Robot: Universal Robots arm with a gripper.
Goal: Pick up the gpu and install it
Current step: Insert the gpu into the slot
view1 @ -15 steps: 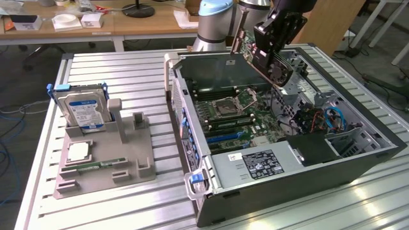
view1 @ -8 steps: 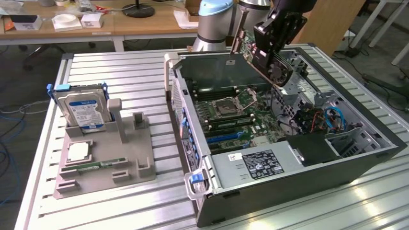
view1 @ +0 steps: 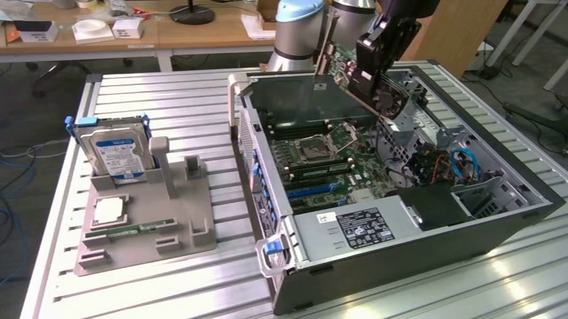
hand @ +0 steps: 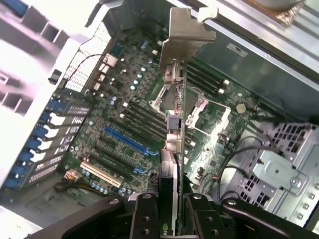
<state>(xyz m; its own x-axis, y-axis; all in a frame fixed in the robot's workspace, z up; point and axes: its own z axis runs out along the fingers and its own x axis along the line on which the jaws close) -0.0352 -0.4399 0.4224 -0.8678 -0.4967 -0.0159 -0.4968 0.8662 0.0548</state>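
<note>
The gpu (view1: 355, 76) hangs tilted over the back part of the open computer case (view1: 497, 219), above the motherboard (view1: 328, 159). My gripper (view1: 384, 50) is shut on its upper edge. In the wrist view the gpu (hand: 175, 99) is seen edge-on between my black fingers (hand: 144, 219), with its silver end bracket (hand: 185, 35) at the far end. It hovers over the board near the CPU socket (hand: 164, 97). The blue expansion slot (hand: 127, 142) lies off to one side of the card, apart from it.
On the exterior view's left, a grey holder (view1: 142, 226) carries a hard drive with a blue label (view1: 111, 149), a CPU chip (view1: 108, 209) and a memory stick (view1: 133, 229). The power supply (view1: 355, 229) and cables (view1: 461, 166) crowd the case's near end. The arm's base (view1: 297, 33) stands behind the case.
</note>
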